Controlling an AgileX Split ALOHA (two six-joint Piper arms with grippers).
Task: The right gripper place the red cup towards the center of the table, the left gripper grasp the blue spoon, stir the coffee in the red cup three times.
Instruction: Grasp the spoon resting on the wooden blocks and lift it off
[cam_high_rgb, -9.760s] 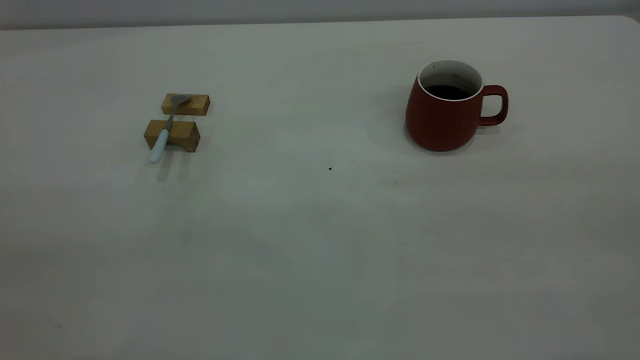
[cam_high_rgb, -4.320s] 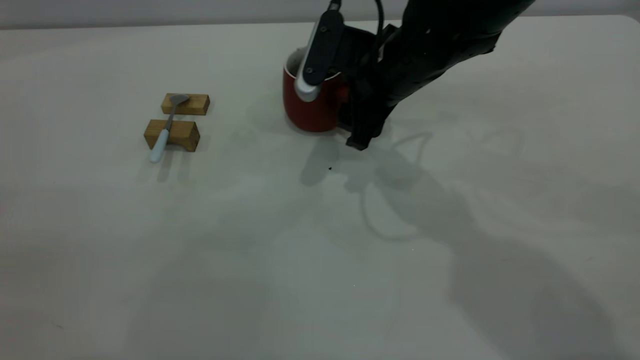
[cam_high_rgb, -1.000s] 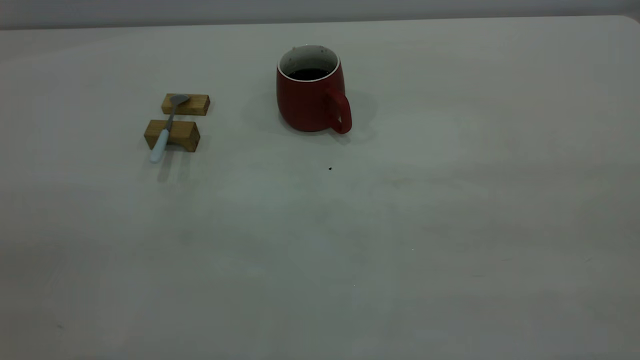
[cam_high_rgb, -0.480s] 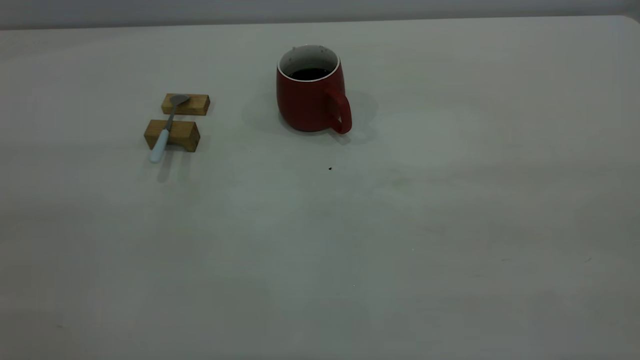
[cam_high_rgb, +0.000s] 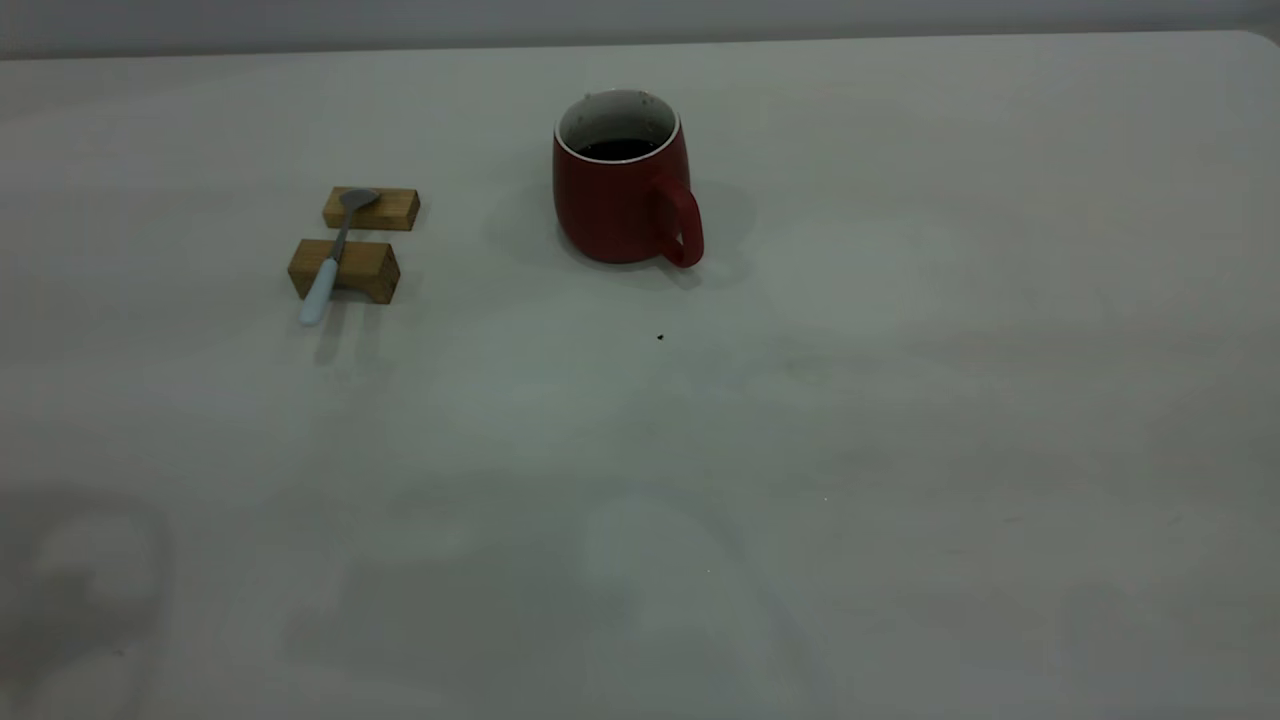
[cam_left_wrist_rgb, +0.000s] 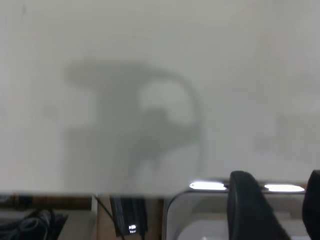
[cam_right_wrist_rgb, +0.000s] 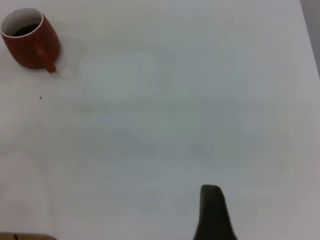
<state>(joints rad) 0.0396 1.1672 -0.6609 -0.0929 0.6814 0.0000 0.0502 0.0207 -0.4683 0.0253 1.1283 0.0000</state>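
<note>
Nearest the outside camera, the tabletop (cam_high_rgb: 900, 450) is bare but for faint grey shadows at the left. Farther back lies a dark speck (cam_high_rgb: 660, 337). Left of it, the spoon (cam_high_rgb: 330, 262) lies across two wooden blocks: its pale handle rests on the near block (cam_high_rgb: 368, 268) and juts past it toward the camera, and its grey bowl rests on the far block (cam_high_rgb: 395, 208). Behind the speck, well apart from the blocks and to their right, the cup (cam_high_rgb: 615, 210) stands upright near the middle of the tabletop's width. Its handle is turned toward the camera and a little to the right, and it holds dark coffee (cam_high_rgb: 618, 149).

Neither arm shows in the outside view. The left pincer (cam_left_wrist_rgb: 278, 175) hangs apart and empty by the tabletop's edge, an arm's shadow on the surface beyond it. The right pincer (cam_right_wrist_rgb: 212, 210) is well apart from the cup; it is wide open.
</note>
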